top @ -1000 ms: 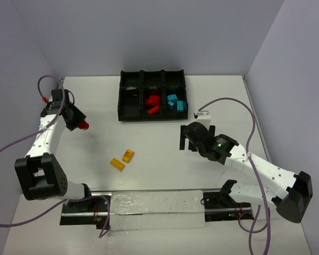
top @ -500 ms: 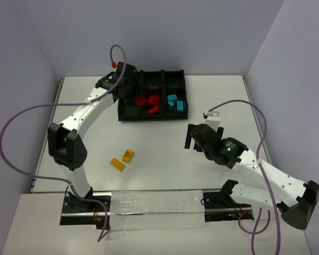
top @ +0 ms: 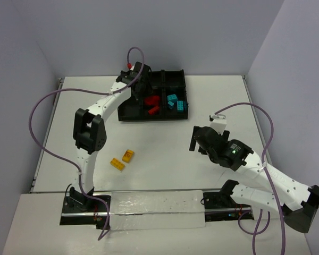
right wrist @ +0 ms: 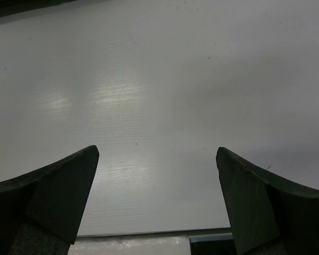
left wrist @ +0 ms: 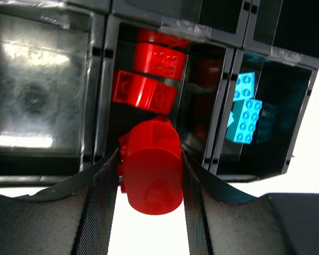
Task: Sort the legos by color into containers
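Tray [top: 165, 118] at the table's [top: 165, 154] far edge. Stored bricks fill its near-middle [top: 152, 102] and near-right [top: 175, 102] compartments. The left gripper [left wrist: 150, 159] clamps a held brick [left wrist: 151, 183] above near-middle. Two loose bricks [top: 128, 155] [top: 117, 164] lie nearer, leftward.

The black tray [left wrist: 102, 106] is glossy plastic, mirroring the lights. The red legos [left wrist: 159, 58] and cyan legos [left wrist: 247, 119] are smooth, shiny plastic. The white worktop [right wrist: 149, 79] looks matt, perhaps faintly ribbed.

Blurred by closeness, studs unreadable: the red brick [left wrist: 151, 180] pinched in the left gripper [left wrist: 150, 159]. Hidden behind it: part of the middle compartment of the tray [left wrist: 102, 106]. Cut off at the top edge: the far compartments. Cropped at the bottom: both fingers [right wrist: 48, 196] of the right gripper [right wrist: 157, 151].
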`<state>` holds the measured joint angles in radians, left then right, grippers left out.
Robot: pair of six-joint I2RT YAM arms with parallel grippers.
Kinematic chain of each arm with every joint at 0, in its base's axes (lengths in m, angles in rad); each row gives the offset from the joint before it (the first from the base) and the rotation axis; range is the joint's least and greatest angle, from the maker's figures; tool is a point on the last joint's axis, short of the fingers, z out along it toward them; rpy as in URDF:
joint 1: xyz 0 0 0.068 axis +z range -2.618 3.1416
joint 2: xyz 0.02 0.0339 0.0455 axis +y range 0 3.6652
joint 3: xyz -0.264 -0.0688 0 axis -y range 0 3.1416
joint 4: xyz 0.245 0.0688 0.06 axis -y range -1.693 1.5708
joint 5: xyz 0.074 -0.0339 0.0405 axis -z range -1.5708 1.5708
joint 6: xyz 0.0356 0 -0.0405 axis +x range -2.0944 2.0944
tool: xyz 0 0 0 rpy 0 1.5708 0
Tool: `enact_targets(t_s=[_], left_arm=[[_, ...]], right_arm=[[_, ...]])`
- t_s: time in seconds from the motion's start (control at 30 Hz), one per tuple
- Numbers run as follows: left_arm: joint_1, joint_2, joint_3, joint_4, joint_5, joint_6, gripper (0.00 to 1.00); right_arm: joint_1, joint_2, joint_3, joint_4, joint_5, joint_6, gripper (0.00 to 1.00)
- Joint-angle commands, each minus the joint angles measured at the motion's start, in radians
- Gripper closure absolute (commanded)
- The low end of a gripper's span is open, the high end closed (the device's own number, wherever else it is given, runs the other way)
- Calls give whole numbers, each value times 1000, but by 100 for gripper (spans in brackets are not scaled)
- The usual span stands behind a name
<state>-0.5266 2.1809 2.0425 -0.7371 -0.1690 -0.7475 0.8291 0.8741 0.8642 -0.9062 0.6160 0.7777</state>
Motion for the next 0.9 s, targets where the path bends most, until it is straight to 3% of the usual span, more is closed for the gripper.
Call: enact_targets(t_s=[0.0, 0.03, 0.07, 0.1, 0.17, 0.37, 0.5, 0.6, 0.73, 0.87], left_arm=[[0, 44, 101, 54, -15, 3, 68], [0, 53, 116, 49, -15, 3, 55], [-1, 65, 140, 39, -14, 7, 27], [-1, 68, 155, 36, -15, 8, 15], [-1, 59, 159, 36, -11, 13, 1], [-1, -43, 125, 21, -45, 20, 1], [-5, -194, 0, 17, -89, 17, 1], [-6, -317, -159, 28, -119, 20, 3], [-22, -524, -514, 26, -159, 19, 9], [-79, -678, -776, 49, -144, 4, 12]], right_arm=[[7, -23, 24, -43, 50, 40, 1], [7, -27, 23, -48, 51, 43, 1], [8, -31, 21, -54, 53, 46, 1], [7, -33, 21, -57, 54, 48, 1], [8, -38, 19, -62, 53, 51, 1], [7, -35, 10, -54, 43, 49, 1], [7, -40, 1, -34, 31, 44, 1], [8, -42, -12, -14, 20, 38, 1], [10, -30, -27, 13, 3, 36, 1], [14, -23, -37, 39, -9, 27, 1]])
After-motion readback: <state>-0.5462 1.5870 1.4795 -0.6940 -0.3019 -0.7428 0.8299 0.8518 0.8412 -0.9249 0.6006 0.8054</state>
